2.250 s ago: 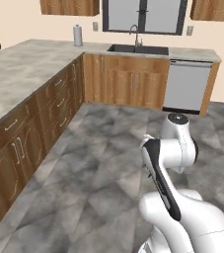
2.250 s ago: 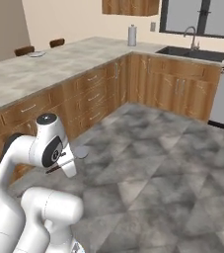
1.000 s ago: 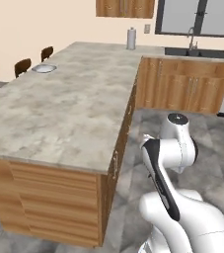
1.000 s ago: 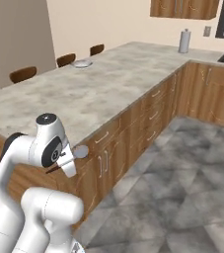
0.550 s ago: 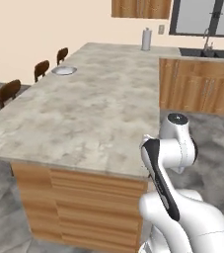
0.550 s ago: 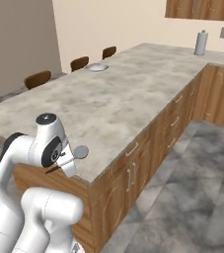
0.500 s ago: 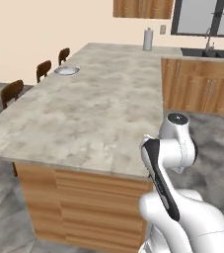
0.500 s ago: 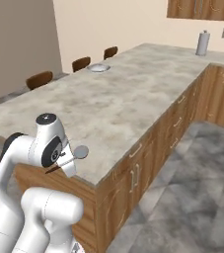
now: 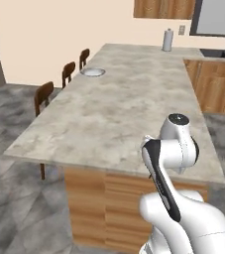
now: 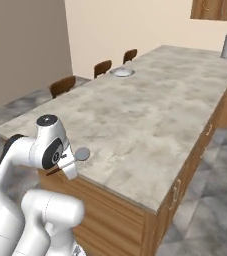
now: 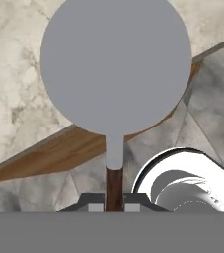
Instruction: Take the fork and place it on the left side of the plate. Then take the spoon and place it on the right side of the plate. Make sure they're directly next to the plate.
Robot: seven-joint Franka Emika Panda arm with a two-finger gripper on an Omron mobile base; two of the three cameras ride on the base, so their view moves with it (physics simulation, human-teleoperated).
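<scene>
Long marbled counter [image 9: 129,104] running ahead into a warm kitchen. Gripper [image 11: 114,202] clenched on the spoon [image 11: 114,99], dark handle pinched, grey bowl pointing straight out. Plate [image 9: 92,72] lying far ahead and left of the gripper, near the stools.

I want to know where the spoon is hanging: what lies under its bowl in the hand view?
Behind the spoon bowl, marbled counter, its wood edge and grey floor show around it. The bowl covers what lies directly beneath. The fingers clamp the dark handle.
</scene>
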